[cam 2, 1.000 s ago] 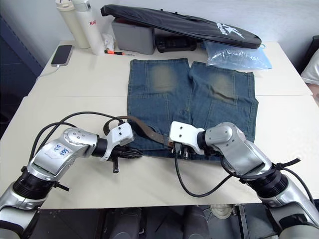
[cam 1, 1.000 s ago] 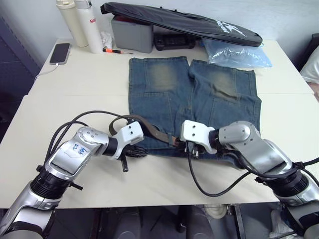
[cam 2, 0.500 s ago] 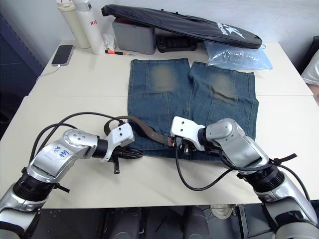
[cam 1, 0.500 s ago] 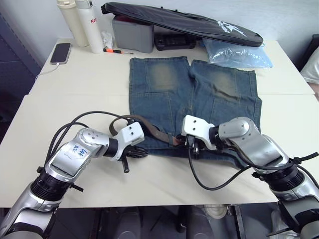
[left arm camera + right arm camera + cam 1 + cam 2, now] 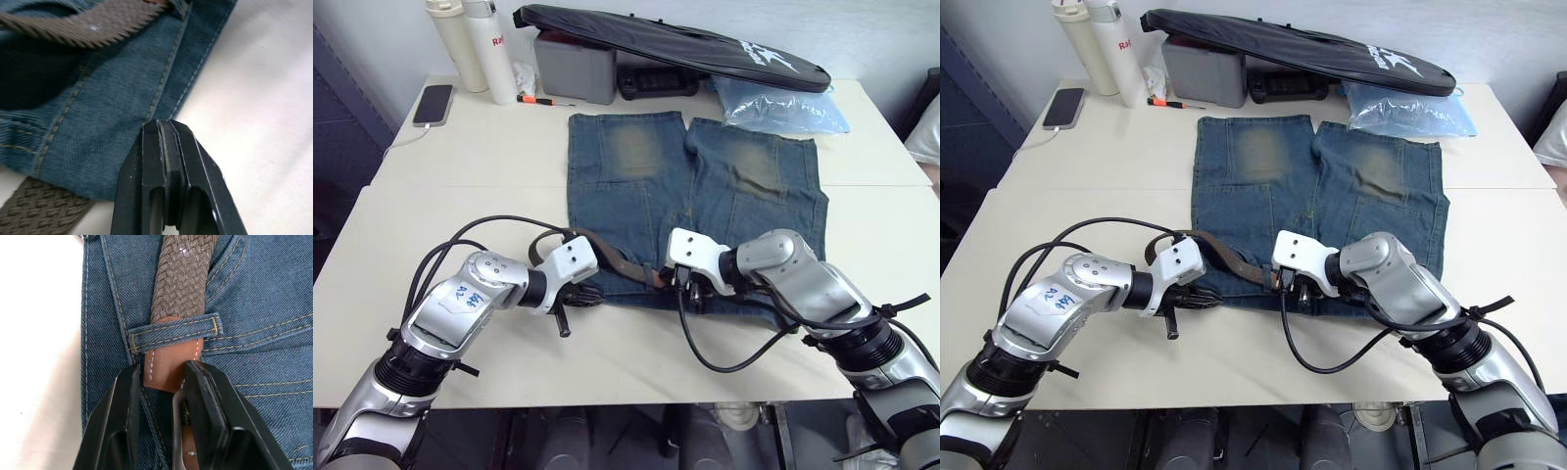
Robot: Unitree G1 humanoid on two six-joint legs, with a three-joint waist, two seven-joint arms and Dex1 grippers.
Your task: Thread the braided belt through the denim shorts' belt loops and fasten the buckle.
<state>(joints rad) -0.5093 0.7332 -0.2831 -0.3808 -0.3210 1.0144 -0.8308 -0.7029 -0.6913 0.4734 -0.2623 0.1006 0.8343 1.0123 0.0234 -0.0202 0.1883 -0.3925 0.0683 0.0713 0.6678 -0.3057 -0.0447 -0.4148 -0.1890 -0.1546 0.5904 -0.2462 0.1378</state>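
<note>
Brown leather, the tip of the braided belt, is poking out under one of the belt loops of the denim shorts on the desk, its long axis running straight into the right claw, whose fingers are standing open astride it; the left claw is pinched shut, empty, at the waistband edge

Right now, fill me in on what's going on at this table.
The robot is threading a braided belt through the denim shorts lying flat on the table. The right gripper straddles the belt's leather tip, which has just passed under a belt loop. The left gripper, shut, presses on the waistband edge.
</note>
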